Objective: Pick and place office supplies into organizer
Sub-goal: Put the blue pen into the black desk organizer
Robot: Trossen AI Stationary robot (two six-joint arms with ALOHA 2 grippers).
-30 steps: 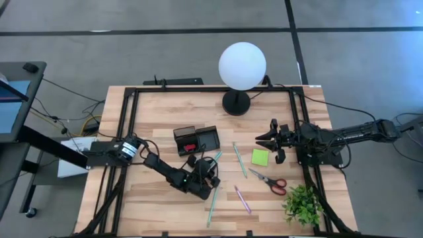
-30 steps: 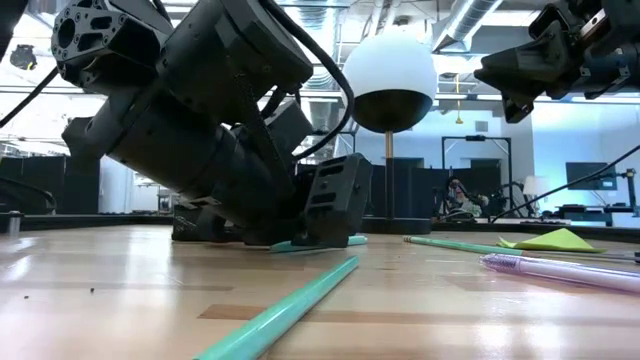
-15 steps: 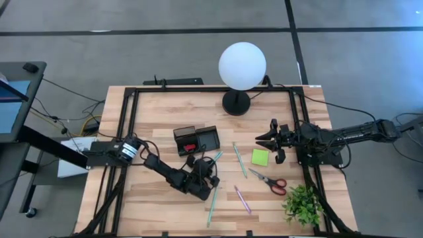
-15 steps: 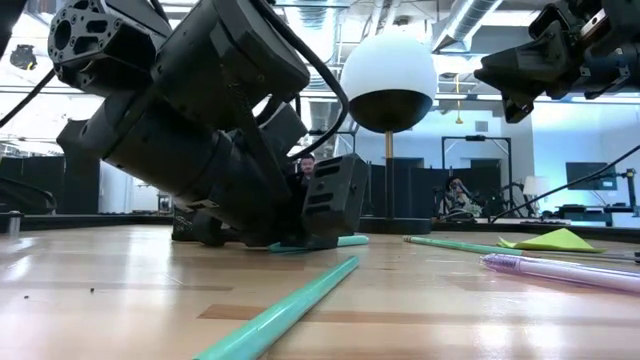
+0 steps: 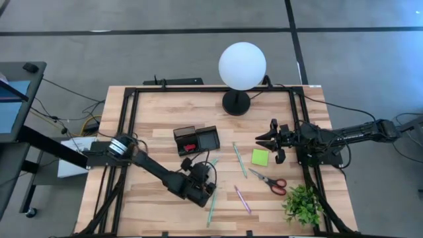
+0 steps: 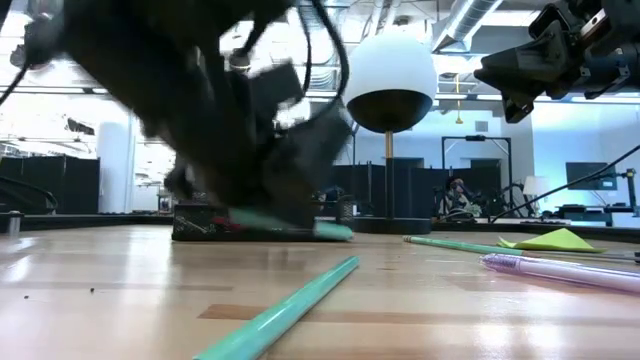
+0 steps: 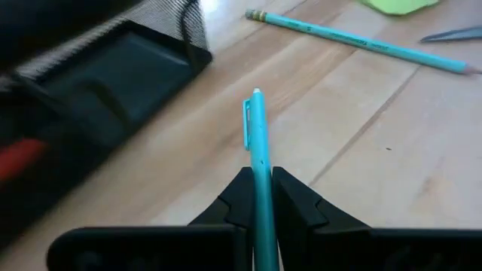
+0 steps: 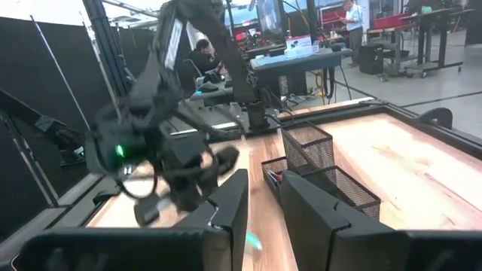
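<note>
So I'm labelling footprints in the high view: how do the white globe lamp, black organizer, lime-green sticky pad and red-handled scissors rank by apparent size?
1. White globe lamp, though it stands taller, nearer the overhead camera.
2. Black organizer.
3. Red-handled scissors, long but thin.
4. Lime-green sticky pad, close to the scissors in area, so that order is unsure.

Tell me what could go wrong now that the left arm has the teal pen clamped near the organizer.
The left gripper holds the teal pen far from its tip, so the long free end might swing or slip in transit. The organizer already holds a red item, and its mesh walls stand up, so a low approach could catch the rim. The right gripper hovers near the sticky pad.
</note>
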